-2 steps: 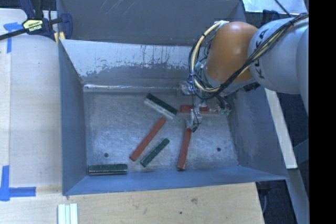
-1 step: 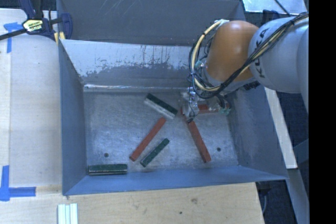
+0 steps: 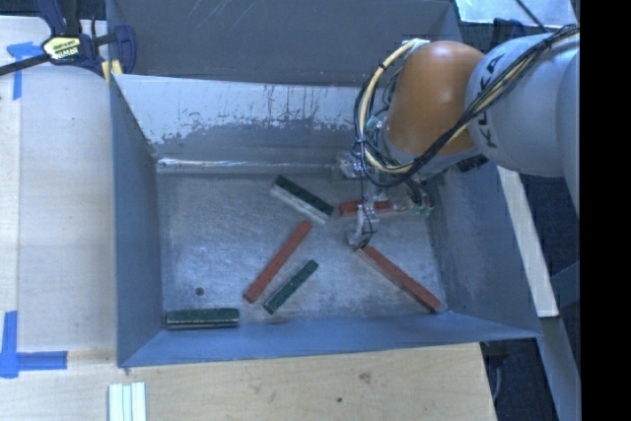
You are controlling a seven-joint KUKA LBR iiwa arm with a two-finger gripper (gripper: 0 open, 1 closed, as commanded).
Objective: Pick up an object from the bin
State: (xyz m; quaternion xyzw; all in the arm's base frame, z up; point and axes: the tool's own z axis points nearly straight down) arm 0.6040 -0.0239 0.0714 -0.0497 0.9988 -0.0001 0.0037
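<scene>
My gripper (image 3: pixel 365 230) hangs low over the right middle of the bin, under the orange wrist cover. Its tip is just above the upper end of a long red stick (image 3: pixel 400 279) that runs diagonally toward the bin's front right corner. A short red piece (image 3: pixel 348 208) shows right beside the gripper on its left; whether it is held is unclear. A dark green stick with a pale one alongside it (image 3: pixel 303 197) lies a little further left, toward the back wall.
Another red stick (image 3: pixel 279 260) lies diagonally in the middle of the floor, with a dark green stick (image 3: pixel 291 286) beside it. A third green stick (image 3: pixel 202 317) rests along the front wall at the left. The bin's right wall is close to the gripper.
</scene>
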